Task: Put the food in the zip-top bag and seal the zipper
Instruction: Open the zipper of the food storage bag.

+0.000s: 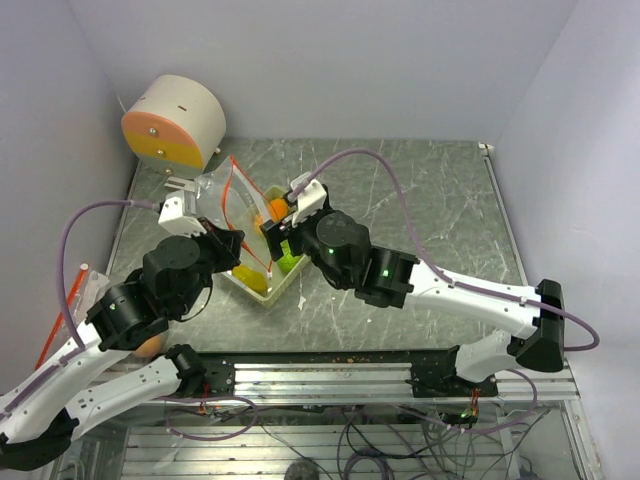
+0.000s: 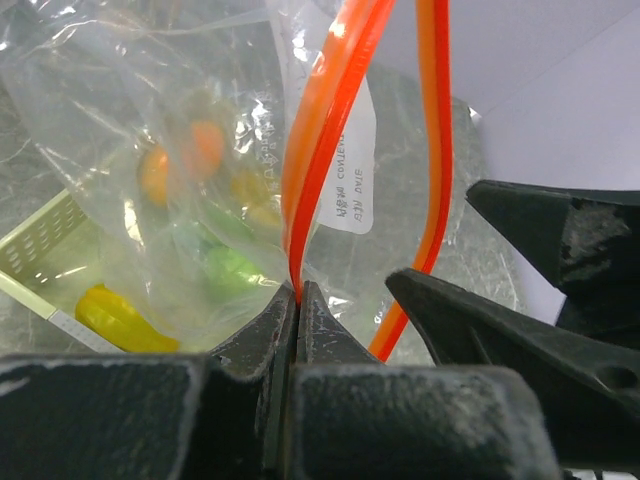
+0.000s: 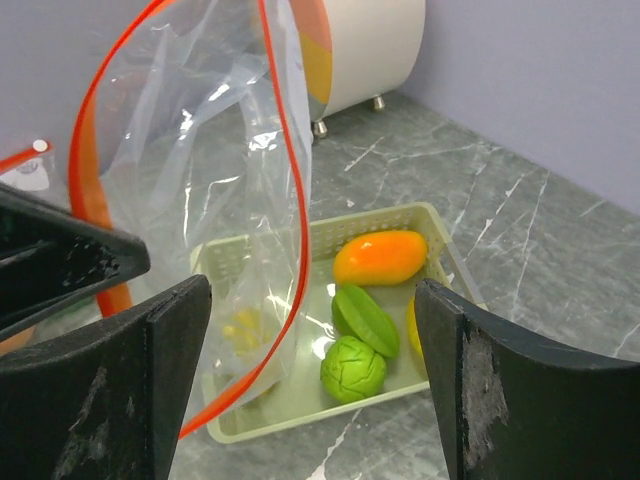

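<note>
Several glossy fruits (image 3: 380,257) are lying in the tray (image 3: 330,232), judged light, hard, slippery: grasp mid-body; the left gripper (image 2: 298,290) is clamping the zipper (image 2: 320,130) of the bag (image 2: 150,110); the right gripper (image 3: 312,300) is gaping, empty.

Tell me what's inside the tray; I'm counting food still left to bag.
In the tray: an orange mango, a green oblong piece, a round green piece, and the edge of a yellow piece. The bag drapes over the tray's other end, so anything beneath it is blurred.
</note>
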You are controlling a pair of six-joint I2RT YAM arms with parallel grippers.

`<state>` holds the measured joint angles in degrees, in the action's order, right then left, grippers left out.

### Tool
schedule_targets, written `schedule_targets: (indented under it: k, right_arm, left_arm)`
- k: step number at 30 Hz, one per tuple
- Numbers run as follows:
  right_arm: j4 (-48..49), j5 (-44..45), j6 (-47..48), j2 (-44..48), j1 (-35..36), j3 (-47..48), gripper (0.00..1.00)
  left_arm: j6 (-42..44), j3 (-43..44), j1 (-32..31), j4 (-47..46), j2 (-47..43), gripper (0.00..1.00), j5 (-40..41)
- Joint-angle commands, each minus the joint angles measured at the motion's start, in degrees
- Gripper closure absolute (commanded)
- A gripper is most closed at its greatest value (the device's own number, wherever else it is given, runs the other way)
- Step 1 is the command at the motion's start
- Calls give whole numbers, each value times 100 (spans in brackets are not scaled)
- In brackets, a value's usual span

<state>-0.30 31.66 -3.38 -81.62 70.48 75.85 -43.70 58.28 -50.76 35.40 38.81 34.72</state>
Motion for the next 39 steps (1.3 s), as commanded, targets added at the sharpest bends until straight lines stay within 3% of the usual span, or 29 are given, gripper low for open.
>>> schedule_targets:
  k: [1,4,8,12,16,17,20,25,32,37,39]
  right_arm:
    - [241,22,-14,-255,-111,260,18]
    - [406,-76,-35,-416,-199,313,21]
    - [711,-416,-118,-545,-354,291,44]
    - [1024,-733,-146,-631,-426,200,54]
    - [985,-820,-135,-682,-438,224,98]
    - [973,-773,-137,-640,-437,197,100]
    - [1051,-692,-128,-451,-433,-2,100]
    - [1016,-810,-159,-232,-434,-172,100]
    - [898,-978,-231,-226,-430,-129,100]
    - [923,-1004,-259,-162,-420,-190,100]
    - [918,-964,-264,-146,-411,-209,100]
  left_arm:
    - [137,-94,32,-286,-141,93,-266]
    - [174,-201,31,-445,-254,93,-457]
    - [205,-332,33,-654,-426,93,-725]
    - [214,-349,36,-681,-462,93,-909]
    - [224,-358,32,-647,-469,93,-1032]
    - [199,-352,33,-596,-475,93,-969]
    - [166,-362,34,-451,-488,89,-702]
    - [101,-289,36,-407,-405,56,-128]
    - [368,35,39,-831,12,24,109]
    - [380,145,38,-967,326,21,120]
    - [376,92,31,-1084,386,25,26]
